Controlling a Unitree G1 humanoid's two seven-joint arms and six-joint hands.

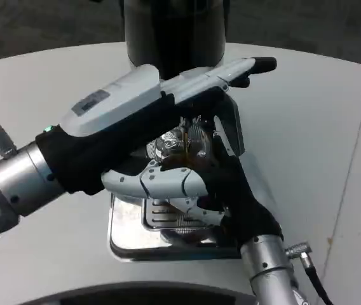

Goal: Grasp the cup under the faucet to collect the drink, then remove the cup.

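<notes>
Right hand (231,190) wraps fingers round clear ribbed upright cup (182,145) beneath dark dispenser's faucet (185,121); left hand (187,86), fingers straight together, presses above.

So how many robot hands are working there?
2. The left hand reaches across the top toward the dark dispenser. The right hand is lower, wrapped around the cup above the metal tray.
</notes>
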